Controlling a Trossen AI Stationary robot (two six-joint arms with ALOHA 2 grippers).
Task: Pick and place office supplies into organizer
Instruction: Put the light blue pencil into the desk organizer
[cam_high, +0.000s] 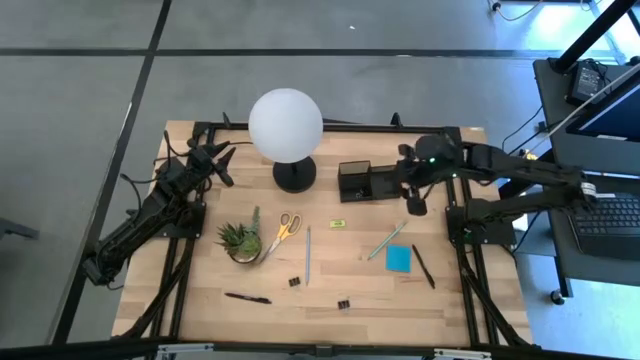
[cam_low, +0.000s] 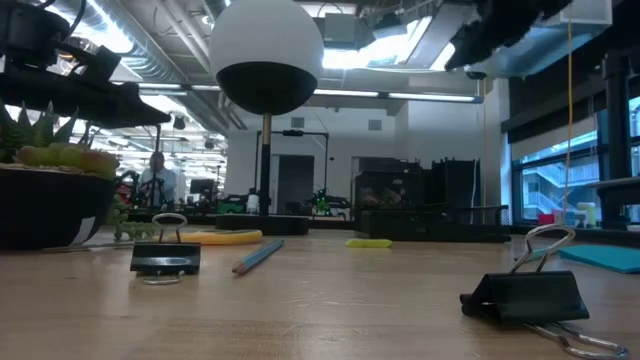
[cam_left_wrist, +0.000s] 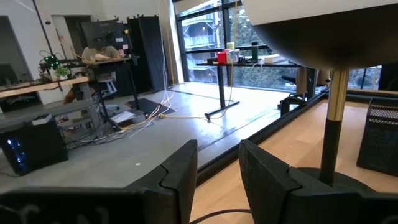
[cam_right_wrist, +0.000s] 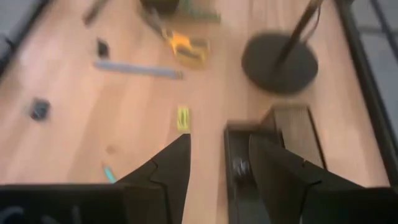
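Note:
The black organizer (cam_high: 364, 182) stands at the table's far side, right of the lamp base (cam_high: 295, 175). My right gripper (cam_high: 415, 200) hovers open above the organizer's right end (cam_right_wrist: 292, 134); nothing is between its fingers. On the wood lie yellow-handled scissors (cam_high: 282, 232), a blue pencil (cam_high: 308, 255), a small yellow piece (cam_high: 337, 223), a teal pen (cam_high: 385, 240), a blue sticky-note pad (cam_high: 398, 258), two black pens (cam_high: 424, 266) (cam_high: 247, 298) and two binder clips (cam_high: 294, 282) (cam_high: 343, 303). My left gripper (cam_high: 218, 160) waits open at the far left corner.
A white globe lamp (cam_high: 286, 124) rises beside the organizer, and its stem (cam_left_wrist: 336, 118) shows close in the left wrist view. A potted plant (cam_high: 240, 241) sits next to the scissors. The near middle of the table holds the clips (cam_low: 525, 295) (cam_low: 165, 258) and a black pen.

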